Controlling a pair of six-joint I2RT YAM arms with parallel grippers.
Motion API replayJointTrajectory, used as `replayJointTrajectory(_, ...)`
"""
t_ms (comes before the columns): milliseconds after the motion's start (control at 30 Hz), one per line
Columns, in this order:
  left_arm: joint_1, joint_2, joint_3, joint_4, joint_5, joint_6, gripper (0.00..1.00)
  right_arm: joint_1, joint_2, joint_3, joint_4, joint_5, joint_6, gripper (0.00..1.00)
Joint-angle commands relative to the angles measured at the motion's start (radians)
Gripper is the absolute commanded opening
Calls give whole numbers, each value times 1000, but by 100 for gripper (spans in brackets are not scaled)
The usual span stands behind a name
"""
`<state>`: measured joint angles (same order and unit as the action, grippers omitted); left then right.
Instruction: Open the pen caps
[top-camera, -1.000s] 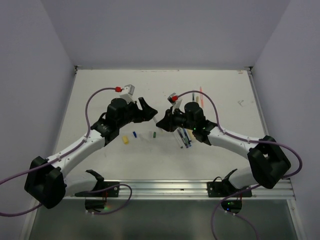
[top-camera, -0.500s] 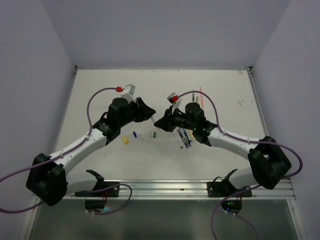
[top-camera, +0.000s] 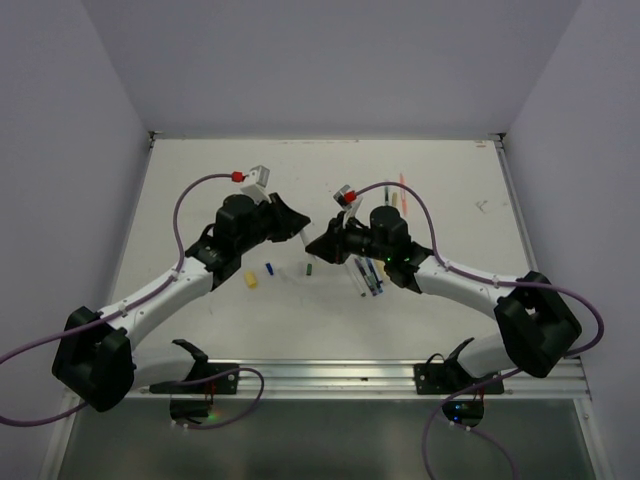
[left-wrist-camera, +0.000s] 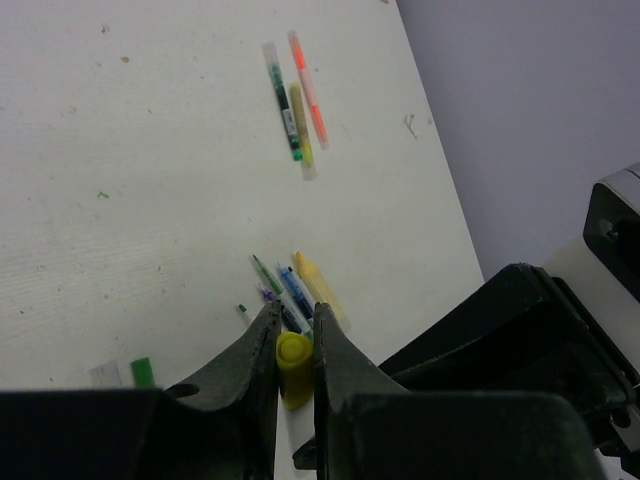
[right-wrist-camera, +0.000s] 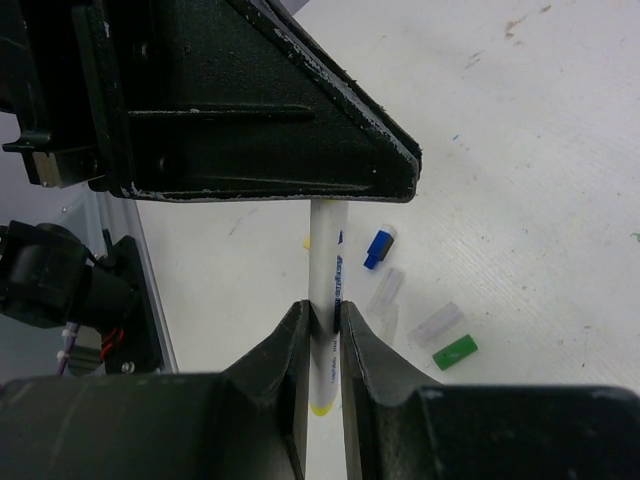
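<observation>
Two claws clamp one white pen: right claw on the barrel, left claw on the yellow cap. Its length runs straight between them.

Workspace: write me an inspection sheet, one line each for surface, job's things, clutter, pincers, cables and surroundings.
Surface: white table, faint marks and specks.
Job's things: white pen spans both pincers, yellow cap at one end; blue cap, green cap and clear caps lie loose; pen cluster nearby; three more pens farther off.
Clutter: small pale scrap, too small to identify.
Pincers: left pincer shut on the yellow cap; right pincer shut on the white pen.
Cables: left purple cable and right purple cable arch above the arms.
Surroundings: pale walls; metal rail at the near edge.
</observation>
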<state>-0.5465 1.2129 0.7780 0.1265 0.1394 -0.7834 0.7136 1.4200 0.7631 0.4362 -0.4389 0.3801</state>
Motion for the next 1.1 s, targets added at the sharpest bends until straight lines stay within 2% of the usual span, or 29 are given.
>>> replayJointTrajectory(0,7,-4,6,55,8,6,0,4,5,-11,85,-30,26,14)
replayJointTrajectory(33,7,-10,-2,64,12,4,0,4,5,-22,101,-34,42,29)
replayJointTrajectory(133,7,-32,-22,82,25,1,0,4,8,-31,136,-32,57,46)
replayJointTrajectory(233,7,-55,-36,93,38,-2,0,4,22,-19,137,-37,57,52)
replayJointTrajectory(400,7,-78,-55,111,49,-7,0,4,49,5,165,-57,69,52)
replayJointTrajectory(600,7,-84,-71,162,68,-10,0,6,77,28,202,-80,86,42)
replayJointTrajectory(667,7,-82,-74,174,68,-7,0,6,76,39,193,-92,80,31)
replayJointTrajectory(800,7,-87,-86,212,49,-7,0,6,56,24,153,-100,57,0)
replayJointTrajectory(933,8,-110,-89,278,-13,-1,0,7,14,-24,81,-92,-4,0)
replayJointTrajectory(1067,8,-138,-71,341,-135,30,0,6,-26,-90,13,-87,-43,0)
